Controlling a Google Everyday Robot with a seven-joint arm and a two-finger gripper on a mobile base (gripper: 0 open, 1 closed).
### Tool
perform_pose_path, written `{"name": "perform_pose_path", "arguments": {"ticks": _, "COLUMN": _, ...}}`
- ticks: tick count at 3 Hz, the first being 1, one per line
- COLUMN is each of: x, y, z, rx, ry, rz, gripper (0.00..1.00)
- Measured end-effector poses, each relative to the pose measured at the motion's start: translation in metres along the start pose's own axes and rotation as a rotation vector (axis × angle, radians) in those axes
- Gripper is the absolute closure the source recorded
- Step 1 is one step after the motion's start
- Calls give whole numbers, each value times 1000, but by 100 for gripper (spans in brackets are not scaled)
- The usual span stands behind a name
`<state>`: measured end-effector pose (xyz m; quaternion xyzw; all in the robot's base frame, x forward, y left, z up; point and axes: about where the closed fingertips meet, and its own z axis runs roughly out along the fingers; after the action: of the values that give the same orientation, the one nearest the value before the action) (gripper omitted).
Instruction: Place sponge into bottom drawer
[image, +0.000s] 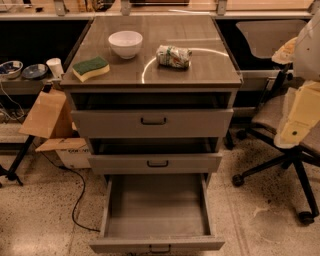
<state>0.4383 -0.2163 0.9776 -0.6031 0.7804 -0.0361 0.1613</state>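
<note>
Camera view shows me the sponge by the bowl, the bottom drawer open, and my gripper far right, apart or together I can't say.

The arm shows at the right edge, well to the right of the cabinet, its white upper part level with the cabinet's top. Below it the cream gripper hangs slanting downward, apart from the cabinet.
</note>
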Motion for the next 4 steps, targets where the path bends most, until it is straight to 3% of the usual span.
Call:
{"name": "perform_pose_path", "arguments": {"ticks": 1, "x": 0, "y": 0, "z": 0, "rx": 0, "ry": 0, "rz": 0, "gripper": 0}}
{"name": "perform_pose_path", "arguments": {"ticks": 2, "x": -21, "y": -20, "z": 1, "rx": 37, "ry": -74, "rz": 22, "gripper": 0}}
{"name": "perform_pose_path", "arguments": {"ticks": 3, "x": -53, "y": -50, "z": 6, "rx": 63, "ry": -134, "rz": 48, "gripper": 0}}
{"name": "perform_pose_path", "arguments": {"ticks": 4, "x": -103, "y": -82, "z": 9, "rx": 85, "ry": -188, "rz": 139, "gripper": 0}}
